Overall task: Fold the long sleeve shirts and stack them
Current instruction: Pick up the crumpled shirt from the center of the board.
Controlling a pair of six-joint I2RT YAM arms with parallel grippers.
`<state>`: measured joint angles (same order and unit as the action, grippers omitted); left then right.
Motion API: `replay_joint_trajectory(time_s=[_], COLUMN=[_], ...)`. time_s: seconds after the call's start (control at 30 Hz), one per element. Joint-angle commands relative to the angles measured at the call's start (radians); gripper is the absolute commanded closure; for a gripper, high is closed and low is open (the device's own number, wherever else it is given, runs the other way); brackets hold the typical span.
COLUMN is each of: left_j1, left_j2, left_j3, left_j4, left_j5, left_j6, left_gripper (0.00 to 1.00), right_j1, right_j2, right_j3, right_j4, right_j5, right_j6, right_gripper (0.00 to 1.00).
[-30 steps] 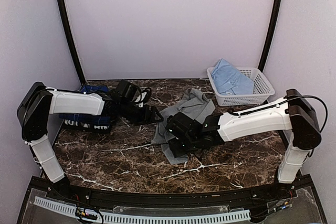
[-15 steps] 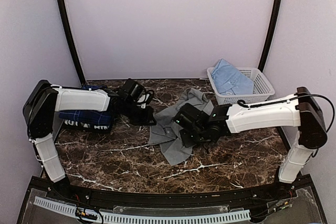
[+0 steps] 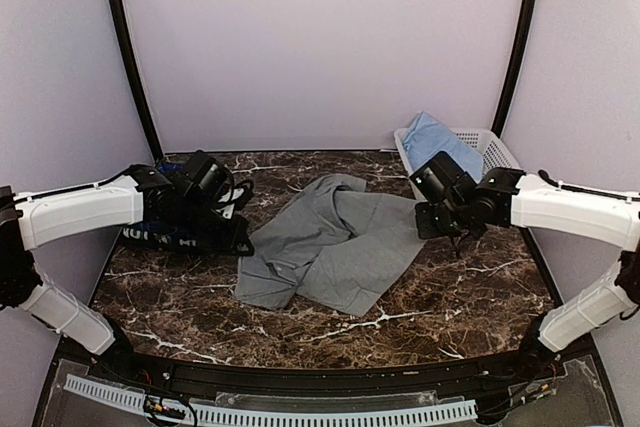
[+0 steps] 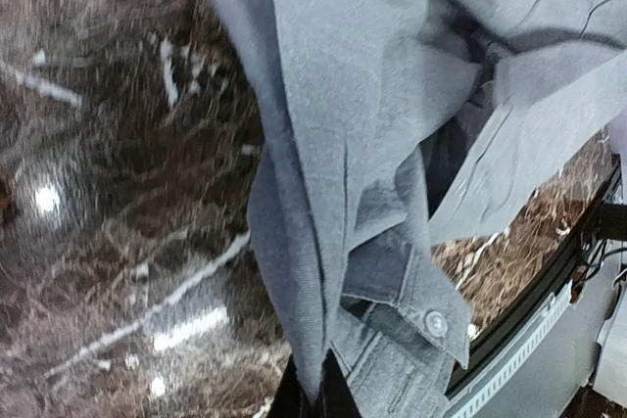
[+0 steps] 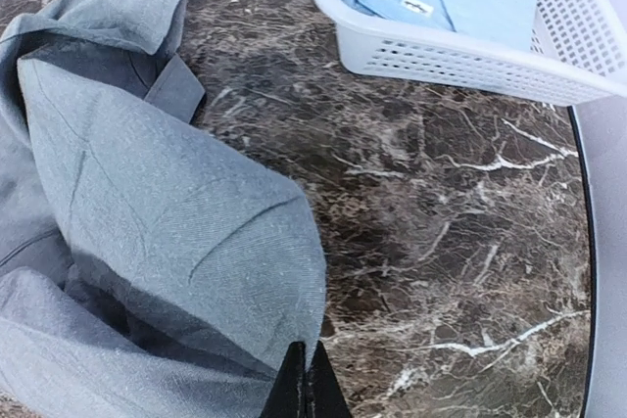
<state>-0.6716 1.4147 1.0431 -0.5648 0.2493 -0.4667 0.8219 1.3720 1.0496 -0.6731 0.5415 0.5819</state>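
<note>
The grey shirt (image 3: 330, 242) is stretched out across the middle of the marble table between my two arms. At its left edge my left gripper (image 3: 243, 244) is shut on a fold of the cloth beside a buttoned cuff (image 4: 431, 322); the jaws (image 4: 313, 394) pinch the fabric. My right gripper (image 3: 425, 227) is shut on the shirt's right edge, with its jaws (image 5: 306, 379) closed on the hem of the grey shirt (image 5: 167, 203). The navy plaid shirt (image 3: 160, 237) lies folded at the left, half hidden behind my left arm. The light blue shirt (image 3: 435, 137) lies in the basket.
The white lattice basket (image 3: 495, 152) stands at the back right corner, close to my right arm; in the right wrist view its near wall (image 5: 470, 61) is just beyond the grey shirt. Black frame posts rise at both back corners.
Both grippers have shut on the grey shirt. My arms have pulled apart, left one left and right one right, spreading the bunched shirt wide.
</note>
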Motion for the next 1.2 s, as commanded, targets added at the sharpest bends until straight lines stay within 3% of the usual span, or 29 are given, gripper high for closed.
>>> replay_joint_trajectory(time_s=[0.0, 0.2, 0.37, 0.5, 0.73, 1.03, 1.17], left_j1=[-0.003, -0.003, -0.003, -0.003, -0.003, -0.004, -0.005], left_j2=[-0.081, -0.140, -0.149, -0.103, 0.101, 0.429, 0.530], left_j3=[-0.115, -0.143, -0.056, 0.038, 0.190, 0.463, 0.547], left_j4=[-0.133, -0.198, -0.222, -0.179, 0.009, 0.185, 0.215], left_j5=[0.068, 0.061, -0.027, -0.046, -0.042, 0.035, 0.003], left_j6=[-0.023, -0.056, -0.050, -0.025, 0.047, 0.074, 0.077], left_gripper=[1.00, 0.98, 0.71, 0.60, 0.49, 0.44, 0.43], right_j1=[-0.055, -0.078, -0.079, -0.078, -0.076, -0.077, -0.077], right_j2=[-0.056, -0.040, -0.014, -0.007, 0.002, -0.003, -0.003], right_j3=[-0.030, -0.042, -0.078, -0.106, -0.146, -0.169, -0.162], right_j4=[-0.031, -0.035, -0.002, 0.044, 0.086, 0.137, 0.146], right_j5=[0.029, 0.000, -0.065, -0.109, -0.127, -0.131, -0.125], right_j6=[-0.020, -0.037, -0.040, -0.035, -0.031, -0.023, -0.023], right_gripper=[1.00, 1.00, 1.00, 1.00, 1.00, 1.00, 1.00])
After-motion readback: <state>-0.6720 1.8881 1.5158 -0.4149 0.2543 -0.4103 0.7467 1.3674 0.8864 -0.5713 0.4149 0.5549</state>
